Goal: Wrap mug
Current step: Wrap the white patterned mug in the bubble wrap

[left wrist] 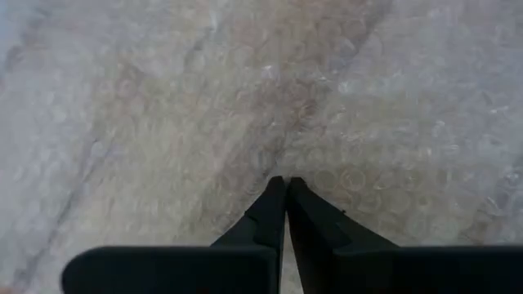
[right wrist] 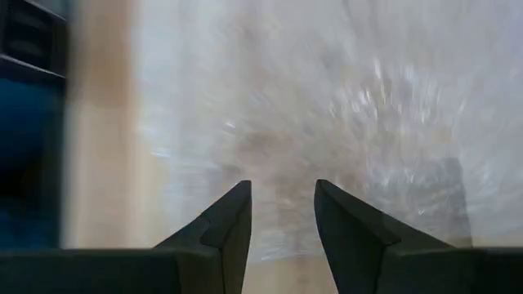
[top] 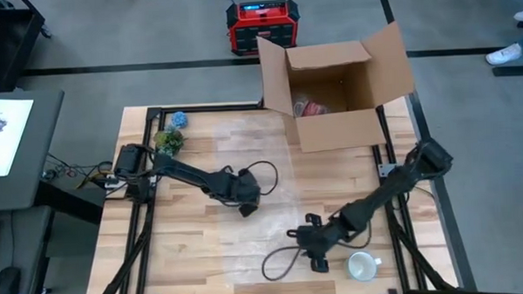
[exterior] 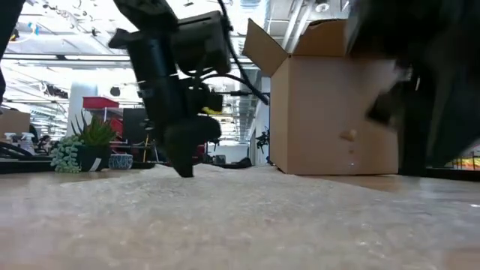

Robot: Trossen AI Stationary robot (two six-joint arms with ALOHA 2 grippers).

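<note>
Bubble wrap [top: 247, 230] lies flat across the middle of the bench [top: 160, 246], and the white mug [top: 362, 267] sits off its near right corner, not yet on the sheet. So we're at the set-up step: the wrap is spread, the mug waits to be fetched. Left gripper [left wrist: 285, 189] is down at the centre of the sheet, fingers pressed together with the tips on the bubbles; whether any film is pinched between them I can't tell. Right gripper [right wrist: 282, 196] hovers low over the sheet's near edge, just beside the mug, fingers parted a moderate gap, holding nothing. Next, I'd judge, the right arm must swing over and straddle the mug. Cardboard box [top: 338, 83] stands open at the back.
</note>
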